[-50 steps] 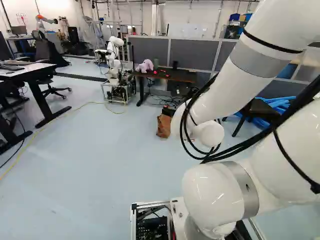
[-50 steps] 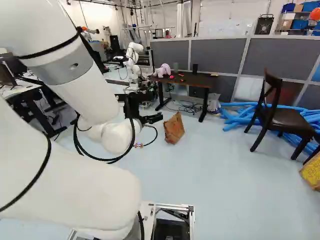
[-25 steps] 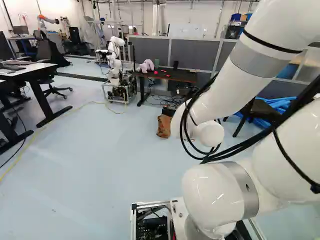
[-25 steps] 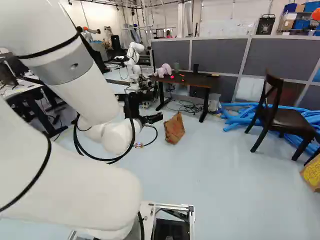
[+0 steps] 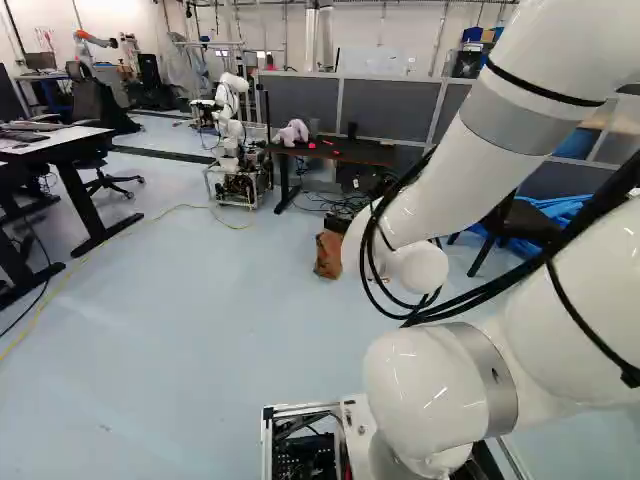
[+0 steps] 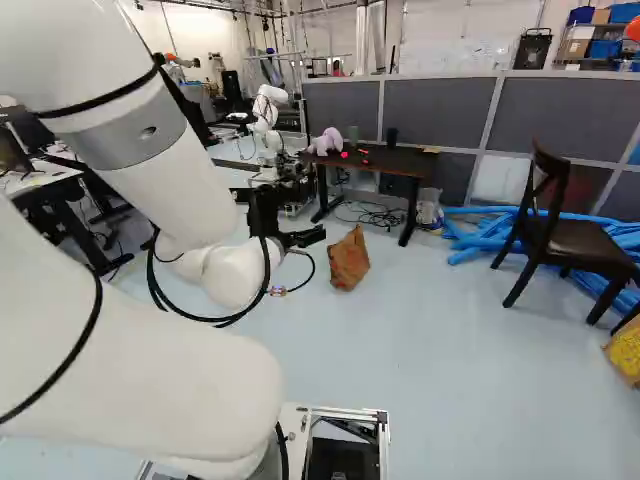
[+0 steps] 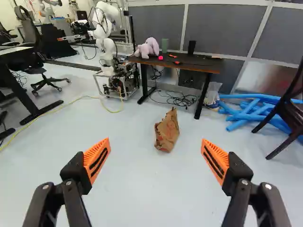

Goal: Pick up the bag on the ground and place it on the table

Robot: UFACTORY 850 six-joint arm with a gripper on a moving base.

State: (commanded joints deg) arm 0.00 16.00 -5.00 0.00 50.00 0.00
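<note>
In the right base view my gripper (image 6: 304, 238) shows as a black shape just left of the brown paper bag (image 6: 349, 259), which stands on the floor. In the wrist view the gripper (image 7: 155, 161) has its two orange-padded fingers wide apart, nothing between them. The crumpled bag (image 7: 167, 131) is on the floor some way ahead, in line with the gap. Beyond it is the dark-topped table (image 7: 208, 65), carrying a pink plush toy, a green cup, a black cup and small red items. In the left base view the arm partly hides the bag (image 5: 329, 254).
Another robot (image 7: 107, 38) on a wheeled frame stands left of the table. Cables (image 7: 177, 99) lie under the table. Blue foam tubes (image 6: 480, 238) and a dark chair (image 6: 560, 235) are at the right. A yellow cable (image 7: 57, 111) crosses the floor at the left, near a desk.
The base has moved slightly: the room shifts a little in both base views. My arm has held its pose, and the bag stays where it was on the floor.
</note>
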